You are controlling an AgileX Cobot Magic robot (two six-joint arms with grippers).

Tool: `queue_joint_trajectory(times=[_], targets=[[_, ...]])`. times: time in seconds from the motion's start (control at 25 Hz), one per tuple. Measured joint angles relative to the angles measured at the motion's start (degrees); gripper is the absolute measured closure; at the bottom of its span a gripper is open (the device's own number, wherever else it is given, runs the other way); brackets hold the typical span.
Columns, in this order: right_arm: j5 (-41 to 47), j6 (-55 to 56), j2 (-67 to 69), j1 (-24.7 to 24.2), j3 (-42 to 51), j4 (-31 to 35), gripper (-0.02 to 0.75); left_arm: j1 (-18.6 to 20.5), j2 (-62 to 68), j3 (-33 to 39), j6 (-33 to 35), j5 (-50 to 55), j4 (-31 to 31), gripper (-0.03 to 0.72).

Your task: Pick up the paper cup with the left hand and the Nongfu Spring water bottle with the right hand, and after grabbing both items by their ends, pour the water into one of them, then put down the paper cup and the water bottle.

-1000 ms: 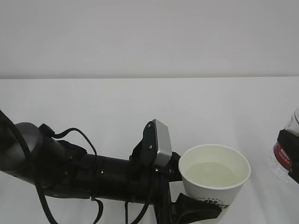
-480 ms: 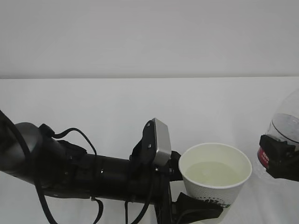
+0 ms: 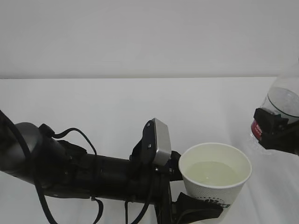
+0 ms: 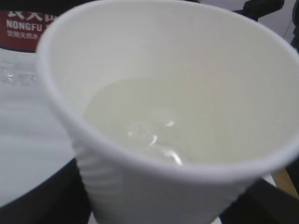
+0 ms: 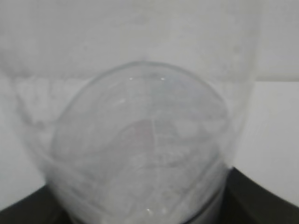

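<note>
The white paper cup (image 3: 215, 179) is lifted at the lower middle and stands upright, with faintly yellowish water (image 3: 214, 171) inside. My left gripper (image 3: 196, 189) is shut on its lower wall, one black finger (image 3: 198, 211) in front. In the left wrist view the cup (image 4: 187, 60) fills the frame, with the water (image 4: 154, 126) visible in it. At the right edge my right gripper (image 3: 278, 133) is shut on the Nongfu Spring water bottle (image 3: 286, 98), right of the cup and apart from it. Its clear body (image 5: 140, 140) fills the right wrist view.
The white table (image 3: 117, 102) runs back to a plain white wall. My black left arm with its grey block (image 3: 161, 142) and cables lies across the lower left. The bottle's red label (image 4: 23, 28) shows beyond the cup's rim.
My right gripper has carried the bottle in from the right edge, leftward and then farther back. The cup and the left arm have stayed almost still.
</note>
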Motion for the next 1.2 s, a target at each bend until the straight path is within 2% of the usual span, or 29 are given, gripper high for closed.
queue_joint_trajectory(times=[0.6, 1.2], targets=[[-0.11, -0.11, 10.14, 0.00, -10.81, 0.09, 0.289, 0.00, 0.00, 0.00, 0.00, 0.00, 0.00, 0.150], [-0.21, -0.11, 16.59, 0.00, -14.85, 1.94, 0.289, 0.00, 0.00, 0.00, 0.00, -0.09, -0.22, 0.150]])
